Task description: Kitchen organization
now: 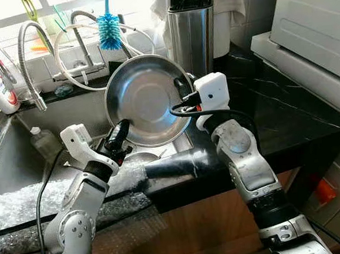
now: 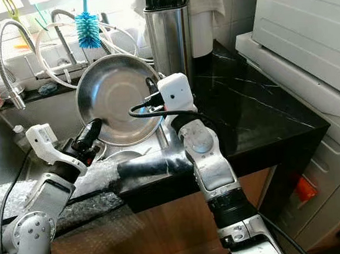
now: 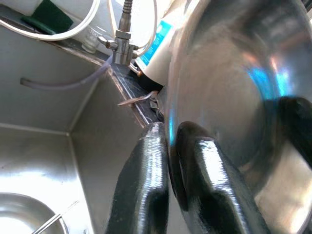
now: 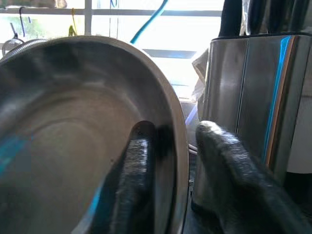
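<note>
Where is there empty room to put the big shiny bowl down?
The black counter is bare between the knife block and the white appliance. It's crowded behind the bowl, held by the left gripper, with faucet hoses and the blue brush. The sink holds a bottle.

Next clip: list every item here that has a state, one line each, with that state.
steel bowl: tipped on edge above the sink, inside facing the robot, held at the left rim.
left gripper: shut on the bowl's lower-left rim.
right gripper: one finger inside, one outside the bowl's right rim.
knife block: upright on the counter, knives in it.
dish brush: upright, bristles up.
faucet: no water running.
</note>
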Robot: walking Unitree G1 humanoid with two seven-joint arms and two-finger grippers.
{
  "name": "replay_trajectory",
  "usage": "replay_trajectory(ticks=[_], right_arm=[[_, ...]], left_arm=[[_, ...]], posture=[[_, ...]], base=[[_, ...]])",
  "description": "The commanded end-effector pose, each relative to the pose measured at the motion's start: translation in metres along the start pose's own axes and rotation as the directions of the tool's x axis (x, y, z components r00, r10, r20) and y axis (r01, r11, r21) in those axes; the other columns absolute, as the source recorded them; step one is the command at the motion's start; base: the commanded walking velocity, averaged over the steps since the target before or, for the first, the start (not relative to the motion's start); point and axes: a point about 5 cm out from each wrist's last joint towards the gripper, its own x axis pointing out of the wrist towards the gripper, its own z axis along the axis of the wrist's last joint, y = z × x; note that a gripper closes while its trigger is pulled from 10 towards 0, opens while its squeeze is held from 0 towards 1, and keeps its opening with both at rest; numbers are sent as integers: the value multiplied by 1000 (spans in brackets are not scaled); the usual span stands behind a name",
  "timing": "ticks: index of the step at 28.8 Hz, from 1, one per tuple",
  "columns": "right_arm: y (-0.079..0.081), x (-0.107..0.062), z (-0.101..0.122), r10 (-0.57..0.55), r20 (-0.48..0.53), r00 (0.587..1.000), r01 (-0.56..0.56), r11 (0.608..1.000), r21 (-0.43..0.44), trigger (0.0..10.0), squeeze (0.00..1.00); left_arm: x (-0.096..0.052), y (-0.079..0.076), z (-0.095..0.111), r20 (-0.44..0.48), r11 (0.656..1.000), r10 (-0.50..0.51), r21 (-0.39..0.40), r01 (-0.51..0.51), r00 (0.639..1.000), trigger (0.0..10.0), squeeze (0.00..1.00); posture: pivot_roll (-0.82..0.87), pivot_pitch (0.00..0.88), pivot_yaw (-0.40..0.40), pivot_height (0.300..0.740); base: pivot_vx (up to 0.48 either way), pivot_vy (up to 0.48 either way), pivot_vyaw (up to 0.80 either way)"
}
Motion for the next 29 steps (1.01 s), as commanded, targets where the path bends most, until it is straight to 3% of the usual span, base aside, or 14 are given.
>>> replay_trajectory(ticks=[1, 10, 11, 12, 13, 17, 18, 19, 20, 28, 29], right_arm=[[1, 3, 4, 2, 12, 1000, -2, 1000, 16, 10000, 1000], [5, 3, 10, 17, 32, 999, -18, 999, 31, 10000, 1000], [7, 3, 13, 21, 47, 999, -24, 998, 59, 10000, 643], [10, 2, 18, 28, 73, 997, -35, 993, 109, 10000, 0], [10, 2, 18, 28, 73, 997, -35, 993, 109, 10000, 0], [14, 0, 30, 36, 120, 992, -65, 966, 249, 10000, 0], [16, -1, 32, 38, 126, 991, -73, 956, 284, 10000, 0], [16, -1, 32, 38, 126, 991, -73, 956, 284, 10000, 0], [18, -4, 36, 49, 136, 989, -91, 942, 324, 10000, 0], [18, -14, 37, 38, 138, 990, -78, 951, 299, 10000, 0], [11, -21, 32, -6, 113, 994, -25, 963, 270, 10000, 0]], left_arm=[[1, -2, -1, -10, 1000, -9, 23, 9, 1000, 0, 0], [4, 2, 1, 37, 998, 56, 19, -56, 998, 0, 0], [5, 4, 2, 49, 996, 82, 20, -83, 995, 0, 0], [5, 7, 2, 68, 992, 119, 19, -121, 990, 0, 0], [5, 7, 2, 68, 992, 119, 19, -121, 990, 0, 0], [6, 15, 7, 131, 976, 213, 10, -216, 968, 0, 0], [6, 17, 9, 153, 971, 233, 9, -237, 960, 1804, 0], [6, 17, 9, 153, 971, 233, 9, -237, 960, 1804, 0], [6, 20, 16, 213, 960, 272, 6, -280, 938, 10000, 0], [6, 21, 25, 296, 943, 314, 11, -332, 902, 10000, 0], [6, 22, 29, 313, 935, 319, 51, -351, 895, 10000, 0]], posture=[[-34, 0, 118, 740], [-38, 0, 118, 740], [-39, 0, 118, 740], [-41, 0, 119, 740], [-41, 0, 119, 740], [-48, 0, 120, 740], [-50, 0, 120, 740], [-50, 0, 120, 740], [-49, 0, 118, 740], [-53, 0, 117, 740], [-62, 0, 117, 740]], base=[[0, 0, 0], [0, 0, 0], [0, 0, 0], [0, 0, 0], [0, 0, 0], [0, 0, 0], [0, 0, 0], [0, 0, 0], [0, 0, 0], [0, 0, 0], [0, 0, 0]])
